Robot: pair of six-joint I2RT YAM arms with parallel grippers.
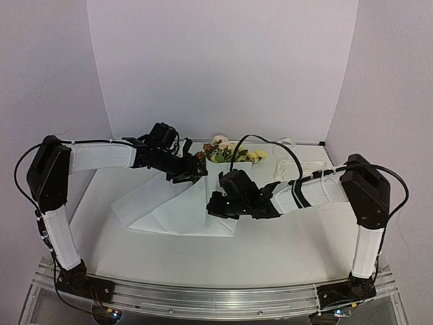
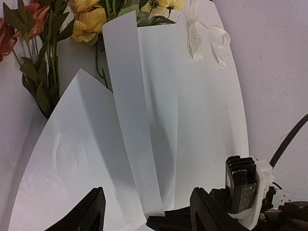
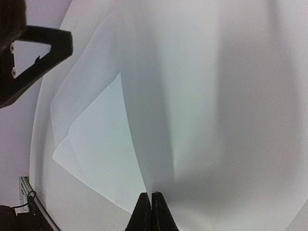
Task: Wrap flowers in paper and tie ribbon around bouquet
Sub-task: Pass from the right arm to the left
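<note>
The white paper (image 1: 177,203) lies creased on the table, with folds standing up from it. The flowers (image 1: 230,153) rest at its far edge; yellow and orange blooms (image 2: 89,20) with green stems show over the sheet in the left wrist view. Beside the blooms lies the cream ribbon (image 2: 202,37), loose and touched by neither gripper. My left gripper (image 1: 193,170) hangs open over the sheet near the stems, a raised fold of paper (image 2: 139,125) between its spread fingers (image 2: 91,214). My right gripper (image 3: 151,208) is shut on a lifted edge of the paper (image 3: 144,120).
A white backdrop curves up behind the table (image 1: 284,244), with lilac walls at both sides. A metal rail (image 1: 216,298) runs along the near edge between the arm bases. Black cables loop over the right arm near the flowers.
</note>
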